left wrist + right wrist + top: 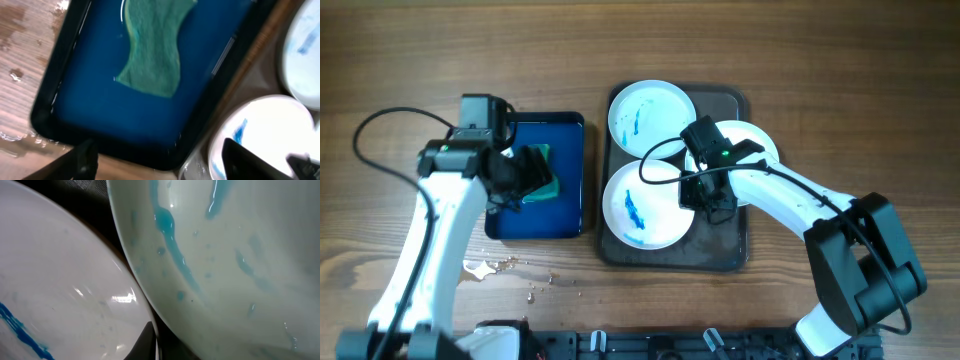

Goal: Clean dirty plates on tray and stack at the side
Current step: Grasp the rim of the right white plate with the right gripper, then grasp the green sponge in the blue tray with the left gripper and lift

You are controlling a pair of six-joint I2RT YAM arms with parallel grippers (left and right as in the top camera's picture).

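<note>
Three white plates smeared with blue lie on the dark tray (722, 250): one at the back left (650, 113), one at the front left (642, 205), one at the right (752, 140). My right gripper (708, 198) is at the front left plate's right rim. In the right wrist view one finger (148, 341) shows beside that plate's (240, 255) rim, and the gripper looks shut on it. My left gripper (520, 172) is open and empty (167, 162) over the blue tray.
A green cloth (542, 178) lies flat in the glossy blue tray (568, 135), left of the dark tray; it also shows in the left wrist view (152, 50). Water drops (498, 267) lie on the wooden table in front of the blue tray.
</note>
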